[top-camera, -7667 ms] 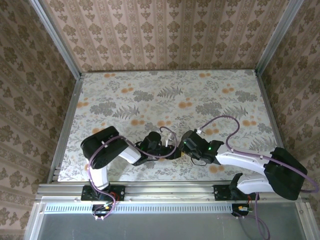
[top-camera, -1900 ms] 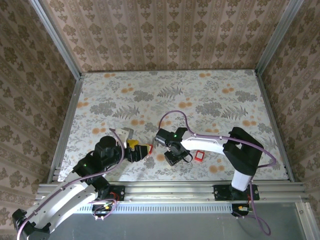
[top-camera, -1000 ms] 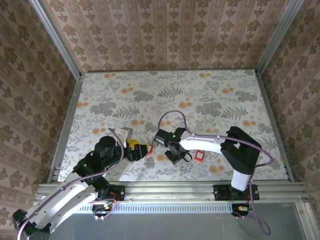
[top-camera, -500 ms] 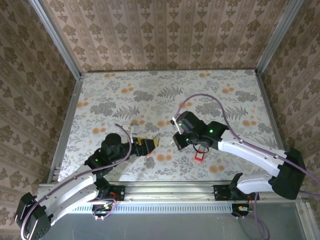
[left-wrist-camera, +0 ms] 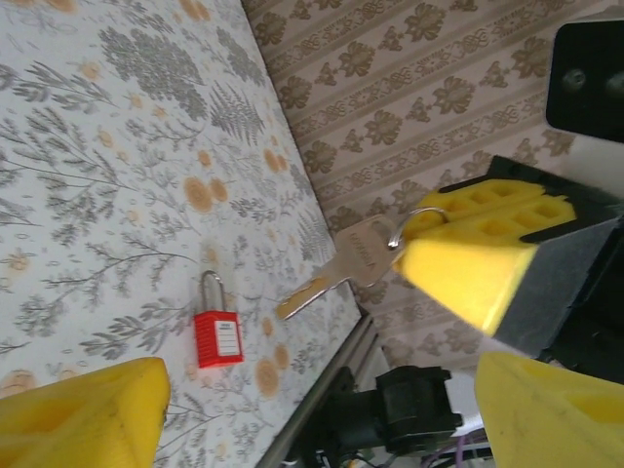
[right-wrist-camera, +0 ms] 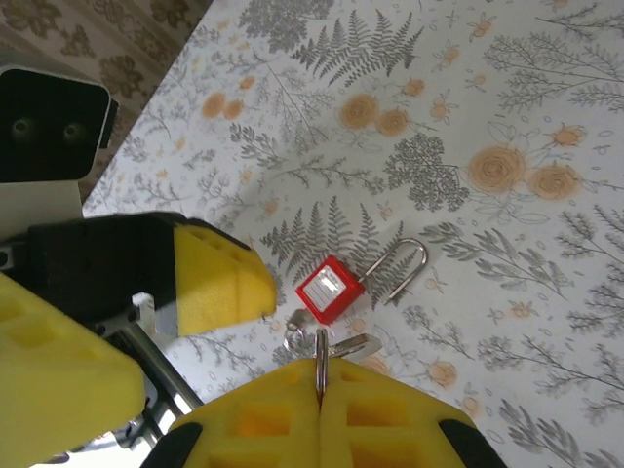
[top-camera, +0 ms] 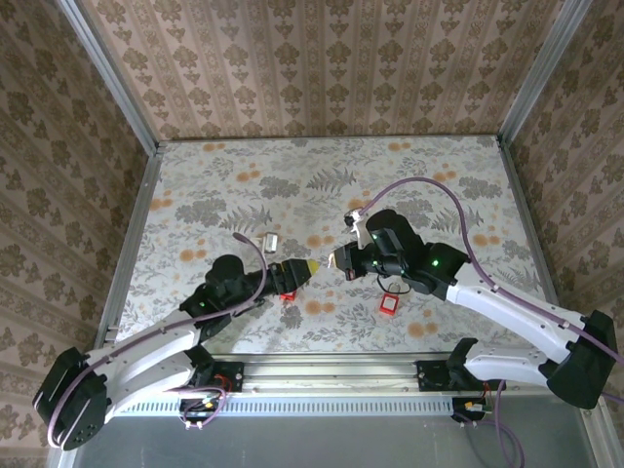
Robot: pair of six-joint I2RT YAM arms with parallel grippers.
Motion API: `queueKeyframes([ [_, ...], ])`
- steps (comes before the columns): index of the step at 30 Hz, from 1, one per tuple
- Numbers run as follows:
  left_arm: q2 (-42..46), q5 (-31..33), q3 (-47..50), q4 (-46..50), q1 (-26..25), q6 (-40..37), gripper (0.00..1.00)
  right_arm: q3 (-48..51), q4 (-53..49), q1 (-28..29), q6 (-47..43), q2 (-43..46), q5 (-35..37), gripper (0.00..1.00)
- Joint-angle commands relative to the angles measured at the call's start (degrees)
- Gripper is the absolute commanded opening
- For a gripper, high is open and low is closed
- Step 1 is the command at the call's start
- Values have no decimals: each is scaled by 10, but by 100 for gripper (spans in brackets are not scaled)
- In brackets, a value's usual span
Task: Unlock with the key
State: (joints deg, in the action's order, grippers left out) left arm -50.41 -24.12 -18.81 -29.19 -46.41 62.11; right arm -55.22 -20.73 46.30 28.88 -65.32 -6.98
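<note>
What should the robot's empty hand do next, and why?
Probably move the left gripper to the key held by the right gripper and pinch it, to take it over. Its jaws stand open and empty, while the right gripper pinches the key right in front of them.

A lab test cell: aluminium frame rails (top-camera: pixel 322 371) box in a floral-papered worktop (top-camera: pixel 322 195) with damask-patterned walls (top-camera: pixel 322 68).
</note>
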Motion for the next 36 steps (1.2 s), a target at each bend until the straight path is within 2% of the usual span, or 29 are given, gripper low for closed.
queueKeyframes([
  [1, -6, -7, -28, -80, -11, 46, 82, 11, 62, 0, 41, 2, -1, 3],
  [8, -31, 13, -11, -123, -24, 125, 83, 53, 126, -4, 82, 33, 8, 2],
  [18, -151, 43, 3, -282, -43, 269, 84, 98, 196, -3, 111, 56, 13, 1],
  [27, -244, 85, -13, -402, -54, 336, 84, 143, 256, 15, 131, 62, 6, 1],
  [30, -272, 94, -27, -429, -55, 353, 81, 165, 282, 27, 139, 67, 9, 0],
  [36, -296, 96, -38, -437, -46, 357, 59, 193, 290, 41, 146, 93, 16, 0],
])
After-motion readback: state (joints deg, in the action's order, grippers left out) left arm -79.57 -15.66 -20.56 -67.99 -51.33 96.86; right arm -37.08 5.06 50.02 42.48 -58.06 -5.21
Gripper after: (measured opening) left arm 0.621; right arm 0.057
